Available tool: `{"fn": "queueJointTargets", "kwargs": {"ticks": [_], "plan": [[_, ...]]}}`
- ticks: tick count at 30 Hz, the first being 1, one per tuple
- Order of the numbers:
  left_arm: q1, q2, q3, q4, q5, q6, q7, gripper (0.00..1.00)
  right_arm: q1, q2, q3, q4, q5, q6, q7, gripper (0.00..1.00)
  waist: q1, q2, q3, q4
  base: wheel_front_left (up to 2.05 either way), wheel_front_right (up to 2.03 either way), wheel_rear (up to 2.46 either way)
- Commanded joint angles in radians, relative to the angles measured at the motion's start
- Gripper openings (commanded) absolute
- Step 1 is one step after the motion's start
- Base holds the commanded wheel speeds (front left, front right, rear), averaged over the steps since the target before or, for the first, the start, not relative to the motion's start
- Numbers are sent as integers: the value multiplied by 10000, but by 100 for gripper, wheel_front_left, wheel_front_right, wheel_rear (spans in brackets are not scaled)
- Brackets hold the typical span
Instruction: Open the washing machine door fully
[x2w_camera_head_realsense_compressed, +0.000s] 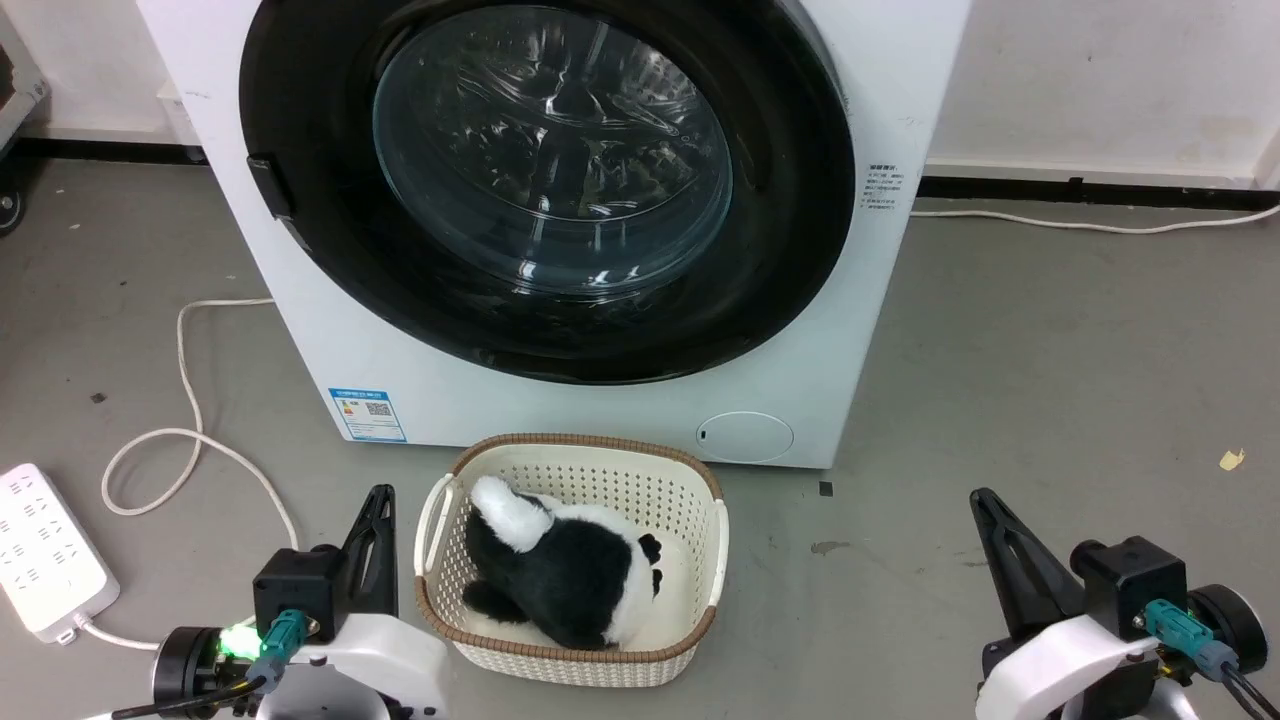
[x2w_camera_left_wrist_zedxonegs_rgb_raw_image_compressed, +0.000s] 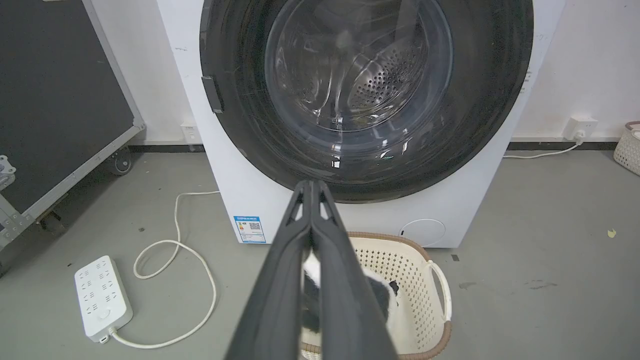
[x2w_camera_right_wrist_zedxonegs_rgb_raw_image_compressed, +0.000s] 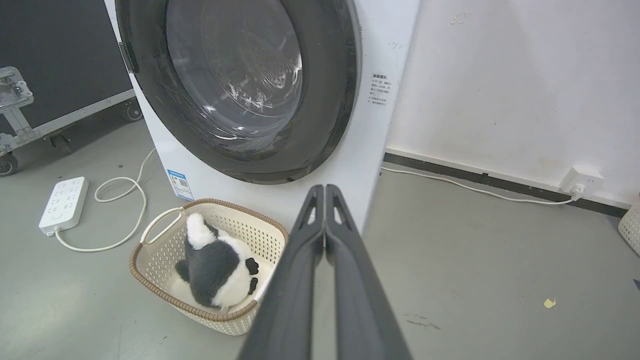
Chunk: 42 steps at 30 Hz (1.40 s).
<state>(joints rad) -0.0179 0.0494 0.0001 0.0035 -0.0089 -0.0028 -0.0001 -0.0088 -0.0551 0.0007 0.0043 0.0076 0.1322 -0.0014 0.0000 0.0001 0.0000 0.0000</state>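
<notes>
Washing machine door (x2w_camera_head_realsense_compressed: 545, 190) seen shut, upper centre of frame. Its latch tab (x2w_camera_head_realsense_compressed: 270, 187) sits on the rim's left edge, above the left gripper (x2w_camera_head_realsense_compressed: 380, 500), judged nearer than the right gripper (x2w_camera_head_realsense_compressed: 985, 505). Both finger pairs are pressed together.

Bright, even light from above fills all three views, leaving faint shadows on the grey concrete floor (x2w_camera_head_realsense_compressed: 1050, 330) around the cream perforated plastic basket (x2w_camera_head_realsense_compressed: 560, 665). White streaks of glare break across the bulging clear glass of the large round glossy black washing machine door (x2w_camera_head_realsense_compressed: 550, 160), and a small green indicator lamp (x2w_camera_head_realsense_compressed: 233, 640) glows by the left wrist. Both wrist views are sharp but stretched toward the edges, where the sides of the white metal washer cabinet (x2w_camera_left_wrist_zedxonegs_rgb_raw_image_compressed: 250, 200) slant.
</notes>
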Motion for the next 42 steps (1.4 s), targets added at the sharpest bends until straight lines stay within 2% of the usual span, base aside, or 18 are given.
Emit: {"fn": "queueJointTargets", "kwargs": {"ticks": [1,20,21,42], "plan": [[179,8,-1,-35,89,28,1,0,88,49,-7,-43,-76,-15,14,0,0,-1,0,0,0,0,0],[179,8,-1,-35,89,28,1,0,88,49,-7,-43,-76,-15,14,0,0,-1,0,0,0,0,0],[-1,-2,4,2,-8,0,-3,100,-1,-2,1,2,7,2,-1,100,0,-1,0,0,0,0,0],[161,0,-55,-110,-115,43,-365,100,90,5,-23,40,195,0,-365,100,0,-1,97,94,0,0,0]]}}
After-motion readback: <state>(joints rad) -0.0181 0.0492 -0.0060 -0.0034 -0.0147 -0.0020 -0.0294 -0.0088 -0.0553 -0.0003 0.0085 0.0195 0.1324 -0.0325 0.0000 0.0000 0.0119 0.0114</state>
